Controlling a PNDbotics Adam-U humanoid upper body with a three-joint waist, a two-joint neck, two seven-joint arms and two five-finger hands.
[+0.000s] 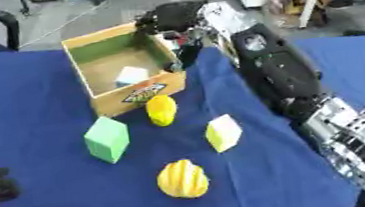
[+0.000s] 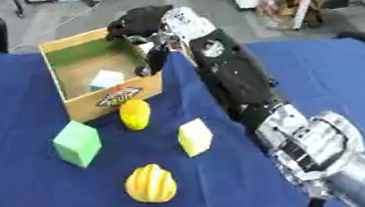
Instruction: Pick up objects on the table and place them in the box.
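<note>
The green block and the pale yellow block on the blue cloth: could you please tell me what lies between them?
Only bare blue cloth separates the green block from the pale yellow block, seen in the left eye view.

No wording can be read anywhere; the one sign in sight is a colourful label (image 1: 144,93) on the front outer wall of the wooden box (image 1: 86,78), a dark-edged oval or diamond shape with red, yellow and green in it, whose letters are too blurred to make out; the blocks and yellow fruit-like pieces on the blue worktop (image 1: 39,124) carry no visible marks; the robot's arm shows no legible lettering or number
</note>
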